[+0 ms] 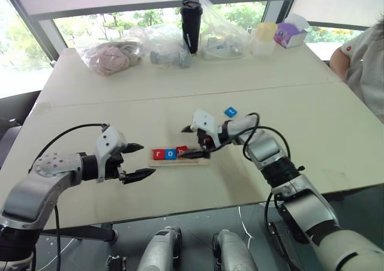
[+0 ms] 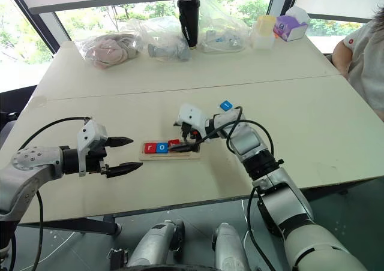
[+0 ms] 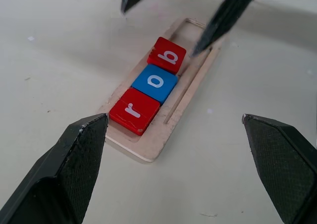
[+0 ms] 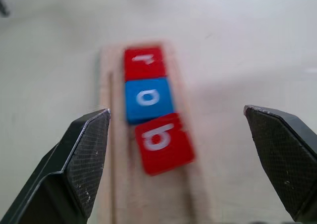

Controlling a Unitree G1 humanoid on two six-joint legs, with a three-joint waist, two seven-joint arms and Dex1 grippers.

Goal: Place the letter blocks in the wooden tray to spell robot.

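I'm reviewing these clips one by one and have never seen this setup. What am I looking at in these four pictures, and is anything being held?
This is a two-armed humanoid robot at a pale table. Two pictures come from cameras in its head, looking down over its arms; the other two from cameras on each wrist, looking along that hand's two black fingers. The left hand is open and holds nothing. The right hand is open just above the wooden tray, also holding nothing. In the tray lie three letter blocks: red r, blue o, and red b, which sits slightly askew. A loose blue block lies beyond. Bags, a black cup and a person's sleeve are further off.
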